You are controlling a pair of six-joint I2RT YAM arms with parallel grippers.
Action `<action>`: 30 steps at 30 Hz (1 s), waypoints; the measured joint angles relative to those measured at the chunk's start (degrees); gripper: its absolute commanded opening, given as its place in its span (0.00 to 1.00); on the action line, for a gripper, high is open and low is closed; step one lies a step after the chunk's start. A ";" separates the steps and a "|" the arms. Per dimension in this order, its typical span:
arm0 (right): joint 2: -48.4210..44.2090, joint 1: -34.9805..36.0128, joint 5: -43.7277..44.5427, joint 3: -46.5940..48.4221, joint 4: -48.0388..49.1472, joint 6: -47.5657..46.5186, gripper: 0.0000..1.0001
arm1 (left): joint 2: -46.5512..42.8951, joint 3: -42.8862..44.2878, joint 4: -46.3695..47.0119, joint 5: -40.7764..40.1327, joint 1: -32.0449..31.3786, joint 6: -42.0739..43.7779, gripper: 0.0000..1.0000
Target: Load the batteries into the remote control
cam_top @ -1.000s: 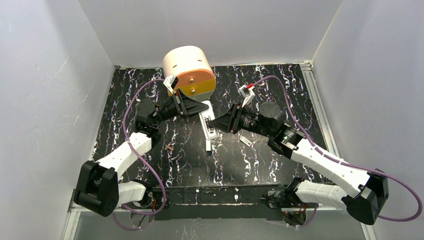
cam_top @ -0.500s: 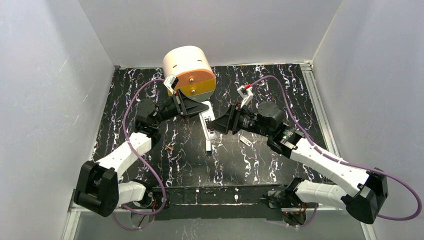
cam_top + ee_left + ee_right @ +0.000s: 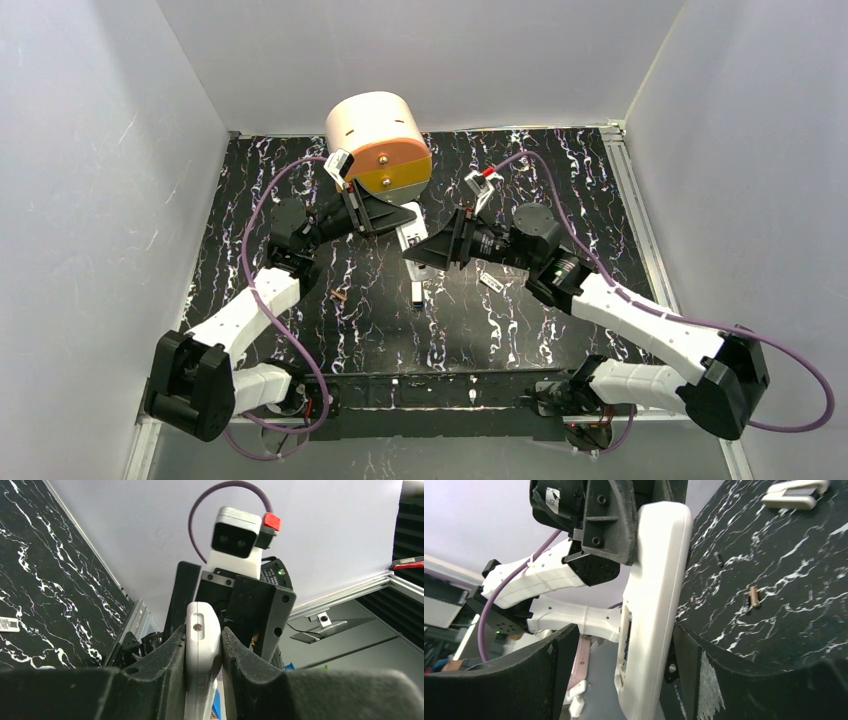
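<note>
The white remote control hangs above the middle of the table, its far end clamped edge-on in my left gripper. In the left wrist view its rounded end sits tight between both pads. My right gripper is open and straddles the remote's lower part. One finger lies close against the remote, while the other stands well apart. An open slot shows on the remote's side. Two batteries lie on the black table, and one shows as a brown speck in the top view.
A cream and orange cylinder box stands at the back, just behind the left gripper. A narrow white bar and a small white-grey piece lie on the marbled table under the arms. White walls close in on three sides.
My right gripper has opened wide and shifted slightly left along the remote. The left gripper still holds the remote in the same place.
</note>
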 measured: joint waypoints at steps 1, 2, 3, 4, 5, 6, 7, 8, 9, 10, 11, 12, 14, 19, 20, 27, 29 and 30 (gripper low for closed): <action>1.03 0.00 -1.05 -0.02 1.22 0.61 0.69 | -0.09 0.04 -0.02 0.20 0.00 -0.02 0.00; 2.01 0.00 -2.12 -0.07 2.25 1.33 0.64 | -0.11 0.11 0.00 0.35 0.00 -0.02 0.00; 2.86 0.00 -3.10 -0.11 3.21 1.90 0.59 | -0.20 0.11 -0.02 0.57 0.00 -0.02 0.00; 3.48 0.00 -3.89 -0.15 4.04 2.47 0.53 | -0.24 0.13 -0.09 0.87 0.00 -0.04 0.00; 4.24 0.00 -5.05 -0.17 5.14 3.13 0.46 | -0.31 0.20 -0.26 1.20 0.00 -0.04 0.00; 4.68 0.00 -5.73 -0.17 5.73 3.41 0.40 | -0.35 0.35 -0.44 1.51 0.00 -0.07 0.00; 5.07 0.00 -6.45 -0.20 6.38 4.07 0.35 | -0.39 0.52 -0.44 1.77 0.00 -0.24 0.00; 5.31 -0.02 -6.99 -0.33 6.88 4.52 0.30 | -0.55 0.81 -0.50 2.21 0.02 -0.31 0.00; 5.49 -0.13 -7.52 -0.42 7.30 5.25 0.24 | -0.74 1.09 -0.48 2.56 0.00 -0.22 0.00; 5.55 -0.22 -8.09 -0.46 7.74 6.19 0.21 | -1.01 1.42 -0.33 3.06 0.02 0.04 0.03; 5.57 -0.24 -8.66 -0.50 8.41 6.84 0.19 | -1.18 1.68 -0.24 3.39 0.00 0.17 0.12; 5.57 -0.24 -9.05 -0.57 8.94 7.23 0.17 | -1.44 2.03 -0.15 3.85 0.00 0.35 0.22; 5.57 -0.22 -9.90 -0.70 10.08 7.43 0.16 | -1.90 2.34 -0.55 4.61 0.02 0.85 0.36; 5.84 -0.22 -13.73 -0.74 10.16 5.57 0.16 | -3.02 2.45 -4.39 7.39 0.37 3.13 0.51; 6.01 -0.22 -14.53 -0.70 9.94 4.81 0.16 | -3.30 2.51 -5.38 8.15 0.39 3.67 0.49; 9.75 -0.22 -21.27 2.71 2.99 -3.43 0.17 | -4.31 3.32 -11.39 13.29 0.92 8.17 0.24; 9.99 -0.22 -22.18 3.56 1.42 -5.01 0.17 | -4.57 3.54 -13.64 13.88 1.07 9.99 0.19; 10.05 -0.22 -22.51 3.87 0.46 -5.51 0.17 | -4.87 3.67 -14.64 14.14 1.16 11.13 0.19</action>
